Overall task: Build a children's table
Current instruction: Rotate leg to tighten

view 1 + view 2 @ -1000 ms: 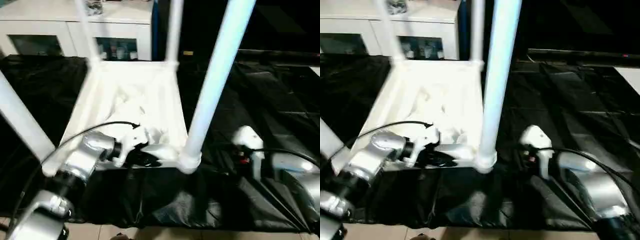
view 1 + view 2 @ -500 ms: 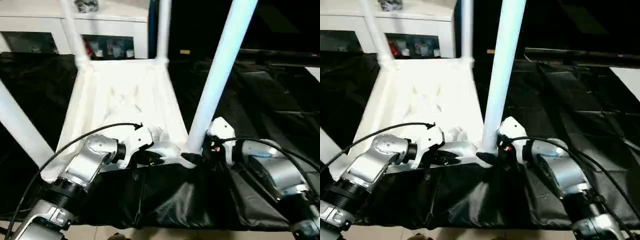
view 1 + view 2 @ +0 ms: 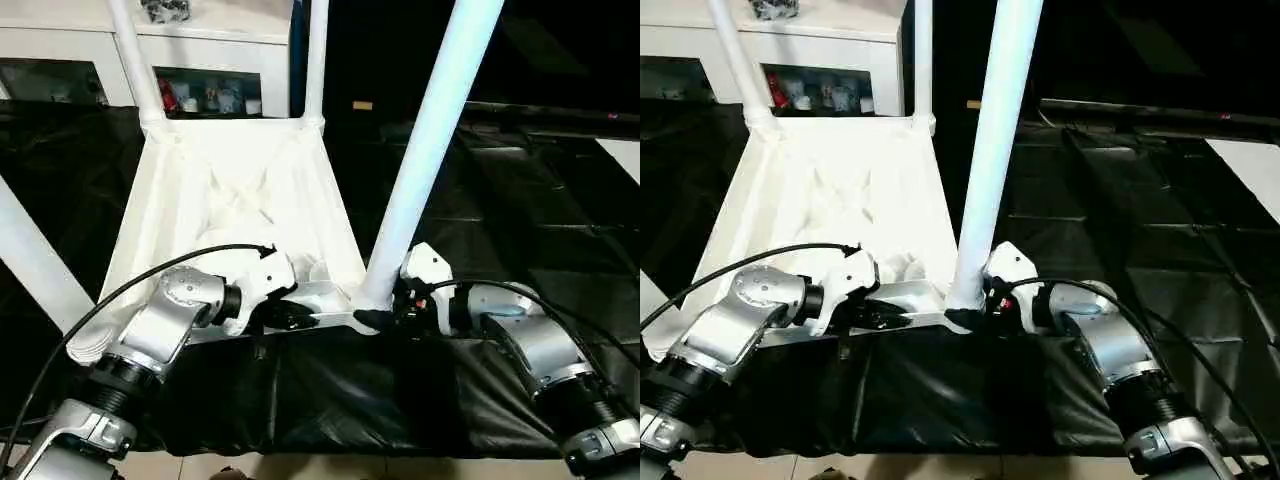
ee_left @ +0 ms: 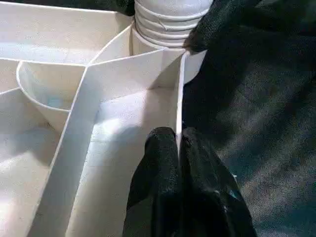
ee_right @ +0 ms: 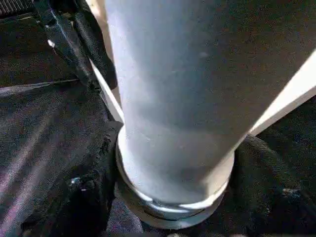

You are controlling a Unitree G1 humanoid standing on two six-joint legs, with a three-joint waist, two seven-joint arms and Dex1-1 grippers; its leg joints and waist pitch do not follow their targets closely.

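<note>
1. Table top lies inverted at the black-draped worktop near edge.
2. Left gripper is pinched onto its rim.
3. Right gripper is wrapped round the near-right leg base; the leg should be kept upright and seated fully.

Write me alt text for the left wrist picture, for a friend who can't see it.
Two black fingers of the left gripper pinch the thin upright rim of the white table top, which lies upside down showing its ribs. Just beyond, a ridged white leg sits in the corner socket, with black cloth alongside.
</note>
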